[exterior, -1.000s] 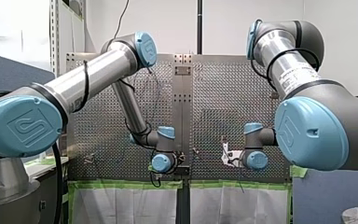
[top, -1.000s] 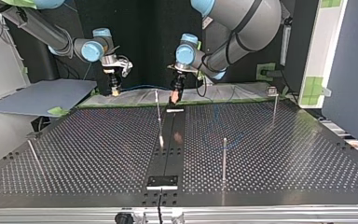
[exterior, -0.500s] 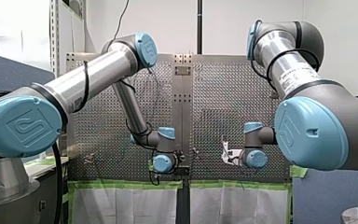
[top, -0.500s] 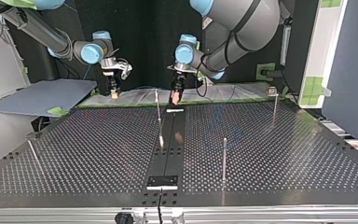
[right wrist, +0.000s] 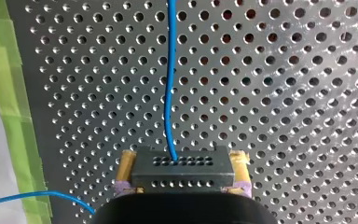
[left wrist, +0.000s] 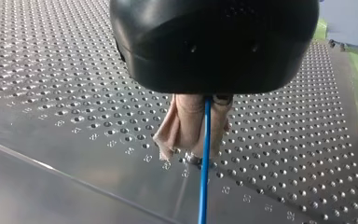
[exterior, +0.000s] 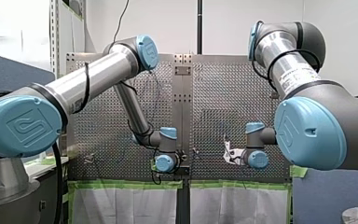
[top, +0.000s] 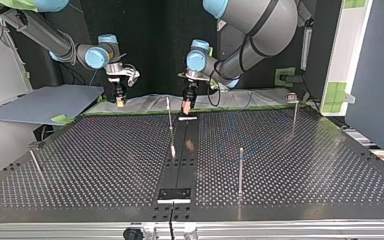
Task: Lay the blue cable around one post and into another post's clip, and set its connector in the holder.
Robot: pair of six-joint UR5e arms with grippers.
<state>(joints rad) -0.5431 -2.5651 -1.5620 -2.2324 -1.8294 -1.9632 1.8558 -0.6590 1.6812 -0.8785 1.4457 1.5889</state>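
The blue cable (left wrist: 205,154) is cut off in both wrist views, elsewhere too thin to trace.

Grn tape (right wrist: 7,70); grey board (top: 45,102)

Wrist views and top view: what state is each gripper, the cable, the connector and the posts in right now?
left gripper: shut on the blue cable
right gripper: shut on the connector
blue cable: pinched, running out from the connector
connector: gripped, not yet set down
posts: upright

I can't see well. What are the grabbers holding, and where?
My left gripper: the blue cable, partway along. My right gripper: its connector, by its two sides.
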